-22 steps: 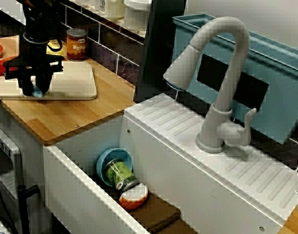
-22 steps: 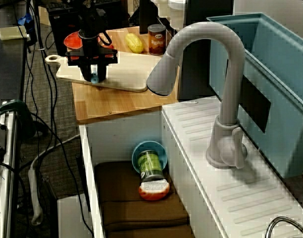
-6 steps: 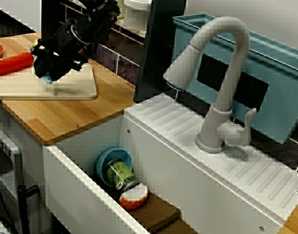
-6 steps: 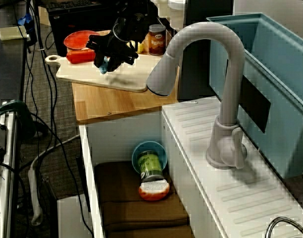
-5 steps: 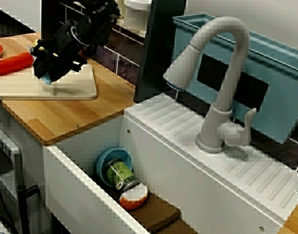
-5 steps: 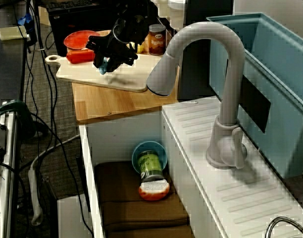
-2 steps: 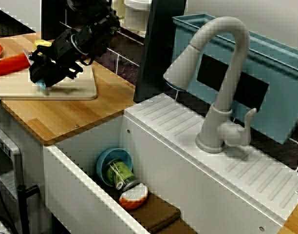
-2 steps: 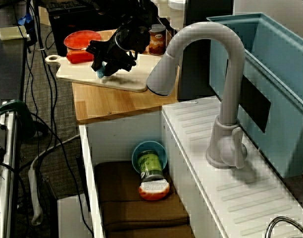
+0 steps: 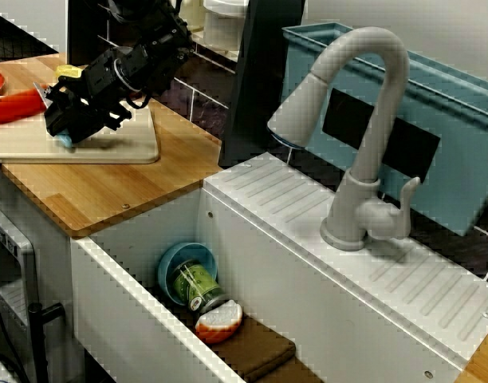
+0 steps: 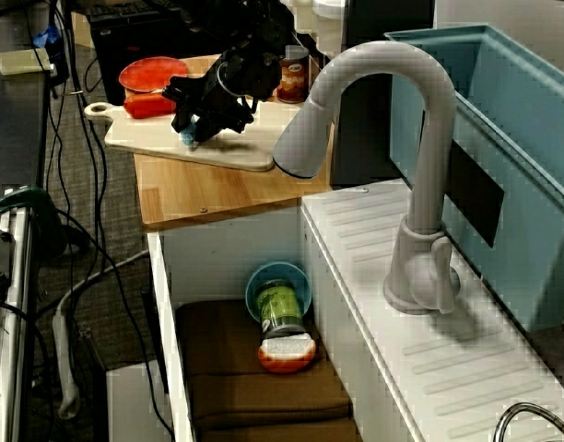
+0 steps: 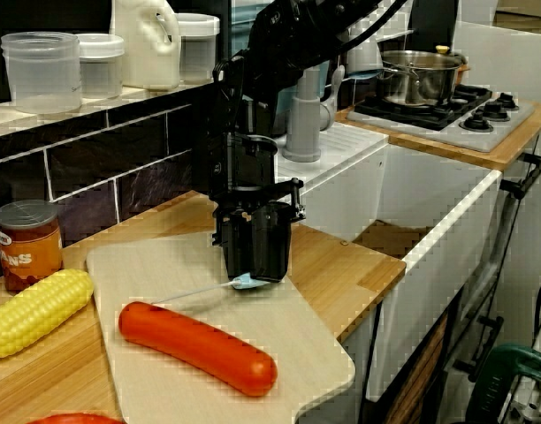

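Observation:
In the view from the counter's end, my black gripper [image 11: 246, 276] points down at the pale cutting board [image 11: 316, 355], its tips just above the wood. The fingers stand close together on a small light-blue object [image 11: 245, 282]; a thin pale strip runs left from it along the board. A red sausage [image 11: 200, 346] lies on the board to the front left of the tips, apart from them. In the view across the sink the gripper [image 9: 64, 137] hangs tilted over the board's [image 9: 124, 145] middle, with the sausage [image 9: 13, 105] to its left.
A corn cob [image 11: 32, 309] and a brown can [image 11: 25, 243] sit behind the board, a red plate [image 10: 153, 71] beyond it. The sink holds a blue bowl [image 9: 184, 262], a green jar [image 9: 196, 287] and an orange-white item [image 9: 220, 319]. The faucet [image 9: 364, 120] and a blue rack [image 9: 435, 104] stand to the right.
The gripper, upright 4.4 s ago, now leans over the board's middle. Over the last second it has drifted slightly left and down towards the wood.

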`<action>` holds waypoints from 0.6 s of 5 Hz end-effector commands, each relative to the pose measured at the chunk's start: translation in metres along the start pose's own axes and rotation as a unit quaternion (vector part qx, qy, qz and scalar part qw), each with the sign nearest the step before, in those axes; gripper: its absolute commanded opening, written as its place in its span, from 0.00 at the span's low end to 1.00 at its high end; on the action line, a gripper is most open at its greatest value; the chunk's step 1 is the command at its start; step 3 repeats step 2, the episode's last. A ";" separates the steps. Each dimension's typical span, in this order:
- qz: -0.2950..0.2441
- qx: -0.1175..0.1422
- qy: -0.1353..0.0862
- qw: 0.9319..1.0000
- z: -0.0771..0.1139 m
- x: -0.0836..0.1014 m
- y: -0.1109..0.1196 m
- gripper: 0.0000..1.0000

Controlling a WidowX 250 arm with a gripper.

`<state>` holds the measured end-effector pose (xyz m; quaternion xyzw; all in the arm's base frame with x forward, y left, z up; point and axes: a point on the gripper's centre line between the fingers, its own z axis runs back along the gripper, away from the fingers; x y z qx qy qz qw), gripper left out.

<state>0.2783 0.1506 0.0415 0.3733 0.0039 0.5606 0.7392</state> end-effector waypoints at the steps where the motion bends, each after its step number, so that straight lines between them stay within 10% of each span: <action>1: 0.018 -0.006 -0.008 1.000 0.010 0.006 0.014 0.00; 3: 0.018 -0.002 -0.004 1.000 0.011 0.009 0.013 0.00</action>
